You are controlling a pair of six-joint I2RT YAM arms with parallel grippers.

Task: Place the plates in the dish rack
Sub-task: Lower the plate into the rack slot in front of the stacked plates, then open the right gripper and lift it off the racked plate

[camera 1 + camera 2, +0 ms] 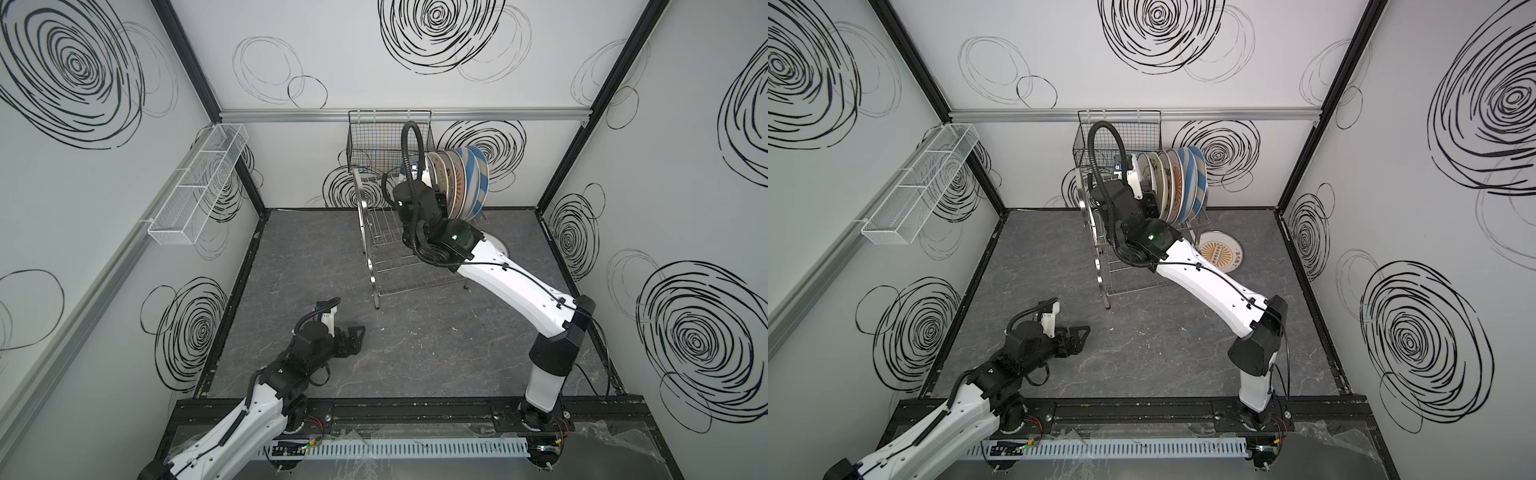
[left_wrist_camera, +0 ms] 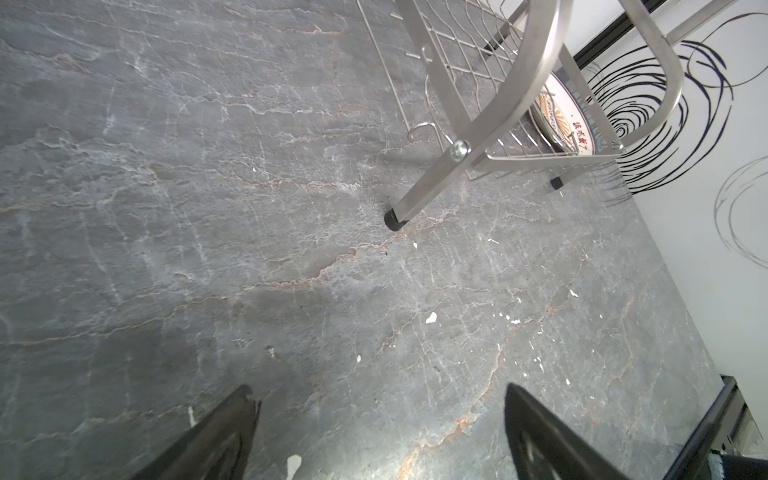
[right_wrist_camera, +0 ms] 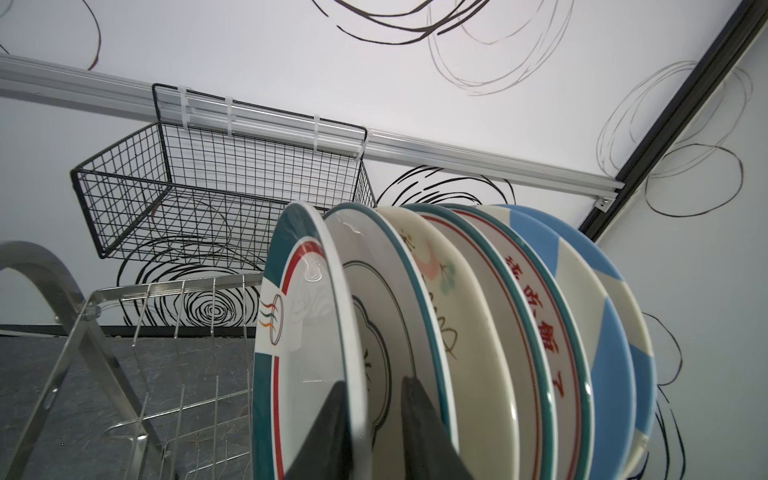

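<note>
Your right gripper: jaws narrowly parted, astride the green-rimmed plate rim.
Racked plates: upright in the dish rack top tier.
Sunburst plate: flat on the table, beside the rack.
Your left gripper: spread wide, empty, above the table.

The dish rack stands mid-back on the bench, with plates on edge in its top tier's right end. A lone plate lies flat to its right, and a wire basket hangs behind.
</note>
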